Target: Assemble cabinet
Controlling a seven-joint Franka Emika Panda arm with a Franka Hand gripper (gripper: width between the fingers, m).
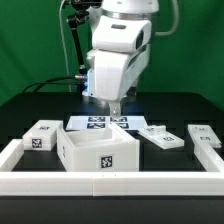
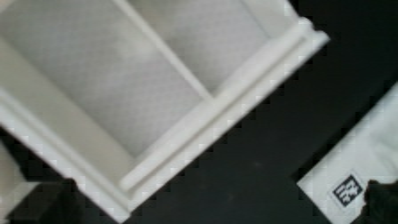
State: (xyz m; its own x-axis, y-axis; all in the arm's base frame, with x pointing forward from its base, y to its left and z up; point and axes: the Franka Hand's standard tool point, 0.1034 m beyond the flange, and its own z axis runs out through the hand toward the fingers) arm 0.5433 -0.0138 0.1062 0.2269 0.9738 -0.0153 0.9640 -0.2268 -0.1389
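exterior view: gripper (image 1: 113, 108) hangs just above far wall of cabinet box (image 1: 85, 158), open side up; jaws spread or not, can't tell.

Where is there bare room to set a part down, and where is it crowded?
Bare table lies between the box, the front rail and the block beside it on the exterior view's right. More lies behind the block on that view's left. Crowded mid-table: the gripper hangs near the marker board.
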